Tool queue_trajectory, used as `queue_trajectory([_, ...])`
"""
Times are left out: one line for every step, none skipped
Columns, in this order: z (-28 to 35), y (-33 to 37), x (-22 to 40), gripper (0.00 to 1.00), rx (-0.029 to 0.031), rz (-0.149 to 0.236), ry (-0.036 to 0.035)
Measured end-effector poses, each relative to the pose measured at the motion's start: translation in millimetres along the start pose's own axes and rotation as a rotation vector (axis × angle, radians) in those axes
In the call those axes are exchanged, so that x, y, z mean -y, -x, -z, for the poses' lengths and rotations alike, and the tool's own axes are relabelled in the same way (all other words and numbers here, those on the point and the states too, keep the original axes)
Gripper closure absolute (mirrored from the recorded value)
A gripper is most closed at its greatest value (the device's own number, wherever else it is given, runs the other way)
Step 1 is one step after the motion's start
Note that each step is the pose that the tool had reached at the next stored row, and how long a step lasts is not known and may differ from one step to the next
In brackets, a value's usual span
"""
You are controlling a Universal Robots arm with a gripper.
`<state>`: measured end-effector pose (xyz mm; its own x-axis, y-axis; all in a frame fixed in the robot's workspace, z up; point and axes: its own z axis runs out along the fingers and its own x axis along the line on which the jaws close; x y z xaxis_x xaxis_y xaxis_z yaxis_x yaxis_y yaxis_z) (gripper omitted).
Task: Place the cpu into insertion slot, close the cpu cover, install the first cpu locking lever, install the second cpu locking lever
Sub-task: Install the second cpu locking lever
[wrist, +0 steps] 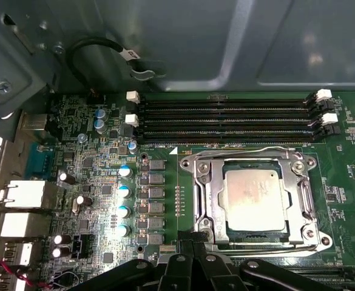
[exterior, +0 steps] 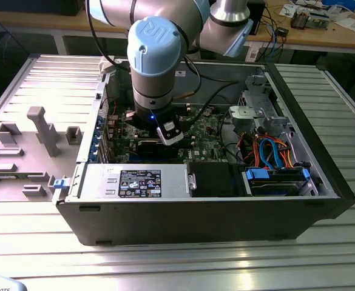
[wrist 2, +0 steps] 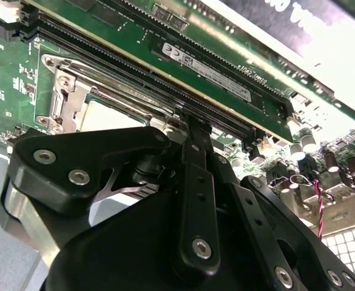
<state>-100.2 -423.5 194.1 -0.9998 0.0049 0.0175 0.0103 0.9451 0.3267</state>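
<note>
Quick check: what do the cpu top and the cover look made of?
The cpu top looks like dull silver-grey metal, matte with faint smudges and no sharp glints. The cover around it looks like bright stamped sheet metal: shiny, thin edges, bent tabs. Both are judged by look alone.

One cpu (wrist: 251, 199), one cpu cover (wrist: 207, 200), apparently more than four memory slots (wrist: 226, 119).

A big metal table (exterior: 37, 242) with long grooves shone under bright light, and behind it stood a wooden desk (exterior: 323, 33) covered with papers and wires.
</note>
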Motion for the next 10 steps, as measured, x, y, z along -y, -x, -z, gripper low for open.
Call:
queue_trajectory([0.5, 0.0, -0.3, 0.89, 0.0003, 0.000, -0.0007])
queue_trajectory([0.9, 0.0, -0.5, 0.89, 0.0004, 0.000, -0.0011])
queue_trajectory([1.7, -0.1, -0.6, 0.89, 0.0003, 0.000, -0.0017])
queue_trajectory([2.6, -0.1, -0.9, 0.89, 0.0002, 0.000, -0.0021])
queue_trajectory([3.2, -0.1, -1.0, 0.89, 0.0002, 0.000, -0.0024])
queue_trajectory([3.4, -0.2, -0.8, 0.89, 0.0003, 0.000, -0.0027])
queue_trajectory([3.4, -0.2, -0.8, 0.89, 0.0003, 0.000, -0.0028])
queue_trajectory([3.4, -0.2, -0.8, 0.89, 0.0003, 0.000, -0.0030])
queue_trajectory([3.2, -0.2, -0.6, 0.89, 0.0001, 0.000, -0.0032])
queue_trajectory([2.8, -0.2, -0.4, 0.89, 0.0001, 0.000, -0.0032])
